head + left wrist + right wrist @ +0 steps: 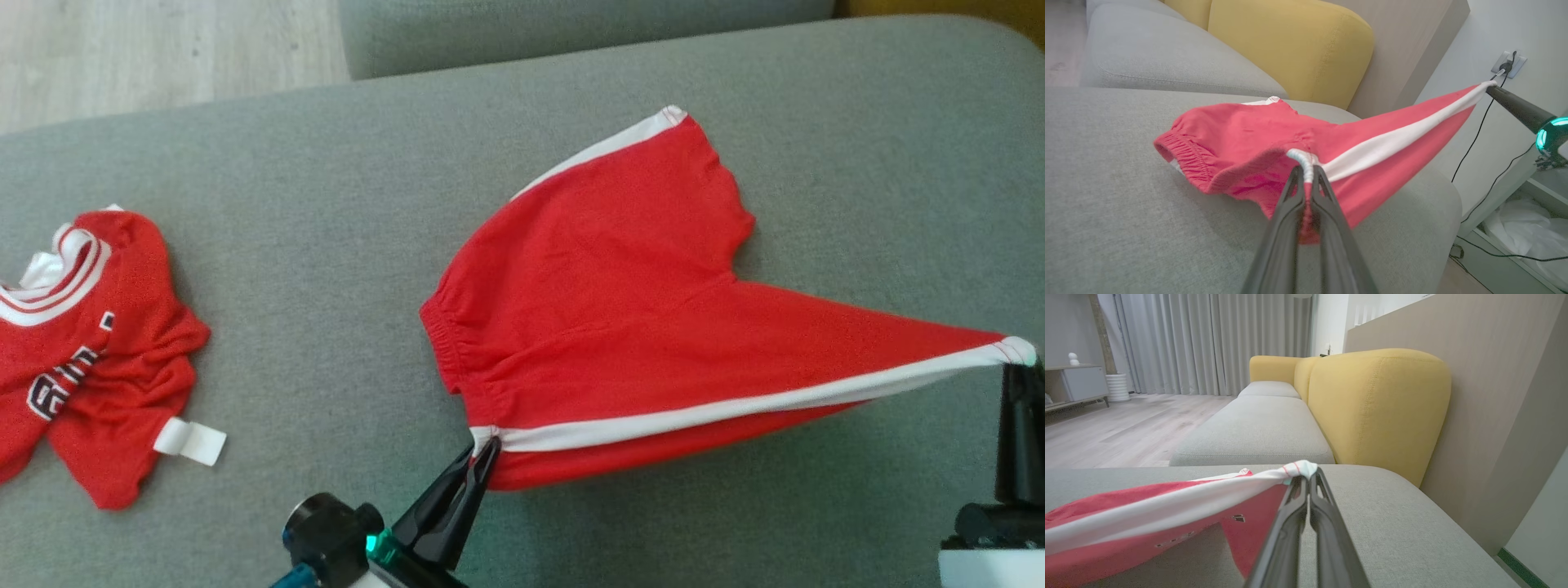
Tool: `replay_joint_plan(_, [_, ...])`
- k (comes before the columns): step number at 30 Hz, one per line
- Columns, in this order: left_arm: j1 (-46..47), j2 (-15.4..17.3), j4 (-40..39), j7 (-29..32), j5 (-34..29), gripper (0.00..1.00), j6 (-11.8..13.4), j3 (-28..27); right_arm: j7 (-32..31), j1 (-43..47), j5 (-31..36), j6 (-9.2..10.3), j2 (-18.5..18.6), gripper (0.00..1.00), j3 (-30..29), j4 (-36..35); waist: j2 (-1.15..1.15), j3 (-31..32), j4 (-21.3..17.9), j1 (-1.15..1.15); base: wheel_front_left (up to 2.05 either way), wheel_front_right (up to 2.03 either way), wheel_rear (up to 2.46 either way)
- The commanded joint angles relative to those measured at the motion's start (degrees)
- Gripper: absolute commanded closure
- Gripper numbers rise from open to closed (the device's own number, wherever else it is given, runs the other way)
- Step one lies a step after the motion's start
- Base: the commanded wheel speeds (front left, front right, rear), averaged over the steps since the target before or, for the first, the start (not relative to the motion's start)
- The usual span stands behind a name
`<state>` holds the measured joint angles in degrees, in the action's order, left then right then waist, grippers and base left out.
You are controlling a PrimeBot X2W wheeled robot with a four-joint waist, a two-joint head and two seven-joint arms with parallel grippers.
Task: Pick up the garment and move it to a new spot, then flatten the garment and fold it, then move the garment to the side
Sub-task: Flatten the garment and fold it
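Red shorts (604, 269) stretch taut between our left fingers (457, 494) and right fingers (1020, 425), both clamped on white-trimmed corners; pulling harder could slip one corner free.

The red jersey (122, 343) on the grey sofa cushion (326, 204) carries dark block letters (61, 388) edged in white; folds hide most of the word, so it cannot be read. Its white tag (192, 439) looks blank. The red shorts (1106, 498) bear a small dark mark (1237, 517), too small to read.

Shorts (620, 269): soft matt cloth; sofa (326, 204): rough woven fab.; floor (122, 57): smooth wood.
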<state>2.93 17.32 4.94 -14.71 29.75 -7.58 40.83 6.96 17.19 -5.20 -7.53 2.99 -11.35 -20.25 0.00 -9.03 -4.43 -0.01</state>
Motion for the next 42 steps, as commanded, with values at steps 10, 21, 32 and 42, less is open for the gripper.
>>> replay_joint_plan(10, [7.01,-4.47,1.01,-0.29,0.18,1.0,0.09,-0.79,-1.3,-12.5,-0.11,0.04,4.54,1.0,2.37,8.23,0.0,-0.03,5.15,0.01,0.0,0.0,0.0])
replay_joint_plan(21, [18.91,-10.03,10.76,-0.29,0.96,1.0,0.09,-1.08,0.4,-33.83,0.24,0.04,9.75,1.0,9.04,29.74,0.0,-5.86,10.22,0.01,0.0,0.0,0.0])
replay_joint_plan(32, [27.59,-13.61,21.43,-0.29,1.24,1.0,0.11,-7.12,3.31,-48.31,2.12,0.04,10.11,1.0,10.07,47.3,0.0,-9.59,11.56,0.01,0.0,0.0,0.0])
replay_joint_plan(42, [33.62,-14.39,26.18,-0.29,6.58,0.67,0.1,-4.07,5.64,-58.45,4.01,0.04,9.76,1.0,12.76,60.72,0.0,-11.8,11.06,0.01,0.0,0.0,0.0])
